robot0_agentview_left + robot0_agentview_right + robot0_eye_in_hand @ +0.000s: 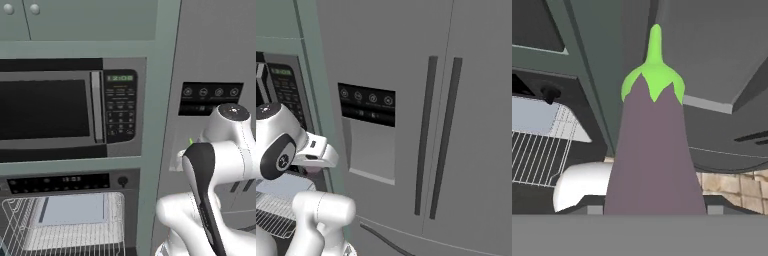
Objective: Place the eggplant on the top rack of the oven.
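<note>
The eggplant, dull purple with a bright green stem, stands up from the bottom of the hand view, and my gripper is shut on its lower body, with the fingertips showing on either side. Its green tip peeks out behind my arm in the left base view, right of the oven column. The oven has a black control strip with a round knob. Its top rack is pulled out and carries a pale blue-grey tray. In the hand view the rack lies to the left of the eggplant, apart from it.
A microwave with keypad sits above the oven. A green cabinet post separates the oven from the grey fridge, whose dispenser panel and two vertical handles face me. My own arm fills the lower right.
</note>
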